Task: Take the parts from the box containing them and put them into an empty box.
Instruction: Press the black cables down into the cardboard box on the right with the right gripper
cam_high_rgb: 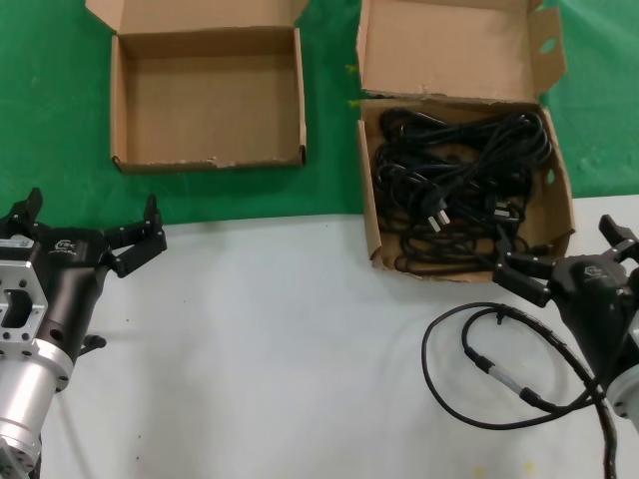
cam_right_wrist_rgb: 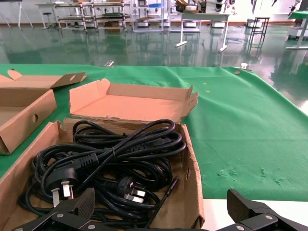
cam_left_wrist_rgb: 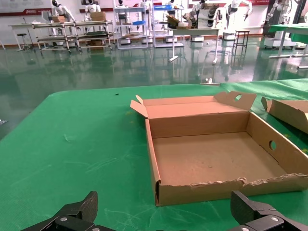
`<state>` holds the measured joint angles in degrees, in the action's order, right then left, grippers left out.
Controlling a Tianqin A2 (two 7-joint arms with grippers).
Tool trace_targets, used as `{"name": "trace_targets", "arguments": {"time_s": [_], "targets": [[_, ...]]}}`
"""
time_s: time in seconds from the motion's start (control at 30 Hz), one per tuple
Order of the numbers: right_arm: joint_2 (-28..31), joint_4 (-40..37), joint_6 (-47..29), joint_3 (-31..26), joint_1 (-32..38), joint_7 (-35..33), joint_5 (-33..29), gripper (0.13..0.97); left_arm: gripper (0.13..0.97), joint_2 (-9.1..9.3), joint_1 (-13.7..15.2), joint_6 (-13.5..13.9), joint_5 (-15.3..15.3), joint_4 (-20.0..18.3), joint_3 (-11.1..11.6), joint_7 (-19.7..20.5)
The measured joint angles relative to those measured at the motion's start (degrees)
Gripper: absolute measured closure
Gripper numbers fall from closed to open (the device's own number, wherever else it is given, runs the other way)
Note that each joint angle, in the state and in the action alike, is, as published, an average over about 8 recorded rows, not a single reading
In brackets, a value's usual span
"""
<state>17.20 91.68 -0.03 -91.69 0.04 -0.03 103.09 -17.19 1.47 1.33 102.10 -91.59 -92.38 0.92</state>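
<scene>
The right gripper (cam_high_rgb: 564, 257) hovered spread wide at the near edge of the cord-filled box (cam_high_rgb: 367, 190); the left gripper (cam_high_rgb: 90, 228), likewise spread, waited well left of it.

Green cloth (cam_left_wrist_rgb: 72, 139) over the far part of the counter, bare white surface (cam_high_rgb: 280, 349) on the near part. Beyond, glossy dark green floor (cam_left_wrist_rgb: 120, 67) mirroring overhead light. Along the far wall, metal shelving racks (cam_left_wrist_rgb: 62, 33), white tables (cam_right_wrist_rgb: 202, 19), a stool (cam_left_wrist_rgb: 243, 41), more green-covered tables (cam_left_wrist_rgb: 288, 33) at right.
</scene>
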Motion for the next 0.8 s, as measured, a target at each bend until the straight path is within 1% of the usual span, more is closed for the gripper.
{"name": "trace_targets", "arguments": {"time_s": [0.43,0.73,0.8], "targets": [[0.0,0.0,0.0,0.0,0.0,0.0,0.0,0.129,0.132,0.0,0.0,0.0,0.0,0.0,0.0,0.0],[0.0,0.0,0.0,0.0,0.0,0.0,0.0,0.129,0.156,0.0,0.0,0.0,0.0,0.0,0.0,0.0],[0.0,0.0,0.0,0.0,0.0,0.0,0.0,0.129,0.178,0.0,0.0,0.0,0.0,0.0,0.0,0.0]]}}
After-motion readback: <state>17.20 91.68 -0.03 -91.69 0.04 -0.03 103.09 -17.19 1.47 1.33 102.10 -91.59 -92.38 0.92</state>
